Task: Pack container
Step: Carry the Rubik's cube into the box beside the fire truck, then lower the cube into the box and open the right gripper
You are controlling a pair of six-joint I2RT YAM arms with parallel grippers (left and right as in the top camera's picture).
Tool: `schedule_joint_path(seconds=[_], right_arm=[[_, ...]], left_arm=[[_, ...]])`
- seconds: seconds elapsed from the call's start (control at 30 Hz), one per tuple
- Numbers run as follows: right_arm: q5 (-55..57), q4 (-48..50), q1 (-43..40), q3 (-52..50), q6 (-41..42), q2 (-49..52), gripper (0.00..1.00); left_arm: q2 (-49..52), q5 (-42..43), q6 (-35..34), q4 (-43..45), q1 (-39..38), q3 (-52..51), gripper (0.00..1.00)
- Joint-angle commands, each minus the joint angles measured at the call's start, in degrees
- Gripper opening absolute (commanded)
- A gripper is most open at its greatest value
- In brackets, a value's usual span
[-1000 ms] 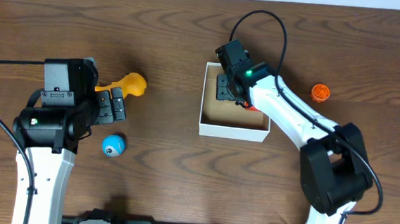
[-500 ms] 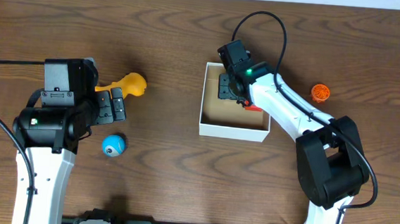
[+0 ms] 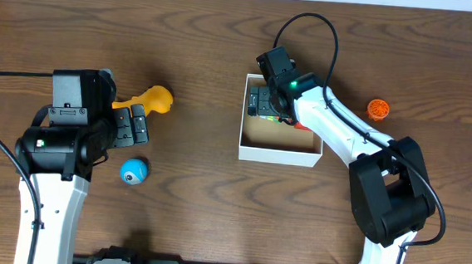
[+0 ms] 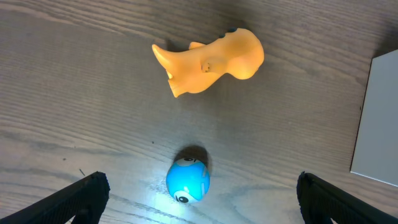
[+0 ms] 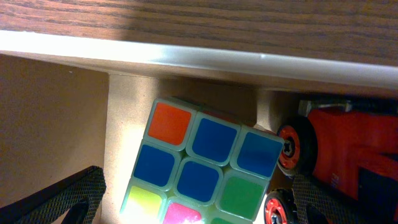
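- the container [image 3: 280, 154] sits on the desk [image 3: 210, 30] right of centre, a shallow white box with a brown floor, open on top.
- the right pincer [image 3: 262, 99] hangs inside the container's far left corner with its jaws spread wide. its wrist view shows the puzzle cube [image 5: 198, 163] lying on the brown floor between the two fingers, which do not seem to touch it.
- a red toy car [image 5: 339, 155] lies just beside the cube, one wheel touching or nearly touching the cube's corner.
- the left pincer [image 3: 136, 125] is also wide apart and holds nothing, hovering well left of the container.
- the relation that likely matters next: the blue ball [image 4: 188, 180] lies almost directly under the left pincer, between its fingertips [image 4: 84, 194], while the yellow toy [image 4: 208, 62] lies further ahead.
- the yellow toy's long axis runs nearly along the line the jaws close on, so a grasp there would probably call for a wrist turn — the ball needs none.
- the left arm is clearly nearer both of these, and the right arm is nearer the small orange piece [image 3: 377, 109] on the desk right of the container.
- no brand, label or readable writing shows on anything — only the cube's coloured squares.
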Motion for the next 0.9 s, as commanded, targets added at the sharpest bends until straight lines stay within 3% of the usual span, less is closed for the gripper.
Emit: schedule_joint_path(seconds=[0.0, 0.1, 0.23, 0.57, 0.83, 0.87], right_arm=[[0.8, -0.2, 0.4, 1.2, -1.3, 0.2, 0.99], [0.8, -0.2, 1.0, 1.2, -1.6, 0.2, 0.99], [1.0, -0.2, 1.9, 1.9, -2.6, -0.1, 0.91], [4.3, -5.7, 3.6, 9.7, -4.3, -0.5, 0.99], [3.4, -7.0, 4.4, 13.3, -4.3, -0.5, 0.99], [2.3, -6.9, 4.5, 13.3, -4.2, -0.5, 0.94]], left_arm=[[0.0, -0.1, -0.5, -0.3, 0.4, 1.1, 0.98], [0.0, -0.1, -0.5, -0.3, 0.4, 1.1, 0.98], [0.0, -0.1, -0.5, -0.3, 0.4, 1.1, 0.98], [0.0, -0.1, -0.5, -0.3, 0.4, 1.1, 0.98], [0.0, -0.1, -0.5, -0.3, 0.4, 1.1, 0.98], [0.0, -0.1, -0.5, -0.3, 0.4, 1.1, 0.98]])
